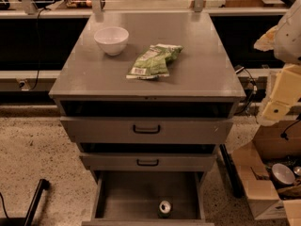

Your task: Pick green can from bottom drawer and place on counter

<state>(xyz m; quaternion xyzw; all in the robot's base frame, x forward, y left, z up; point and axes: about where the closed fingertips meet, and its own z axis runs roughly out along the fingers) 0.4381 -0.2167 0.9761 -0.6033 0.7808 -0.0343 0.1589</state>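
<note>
The bottom drawer [136, 194] of the grey cabinet is pulled open and shows a plain grey inside. The green can [165, 208] stands upright in it near the front edge, a little right of the middle; I see mostly its silver top. The counter [197, 74] is the flat grey cabinet top. My arm and gripper [276, 108] are at the right edge of the view, off the cabinet's right side and well above and to the right of the can. Nothing shows in the gripper.
A white bowl [111, 39] and a crinkled green snack bag [153, 60] lie on the counter. The two upper drawers [146, 129] have black handles. An open cardboard box [261, 182] stands on the floor to the right. A black bar [35, 201] lies at the lower left.
</note>
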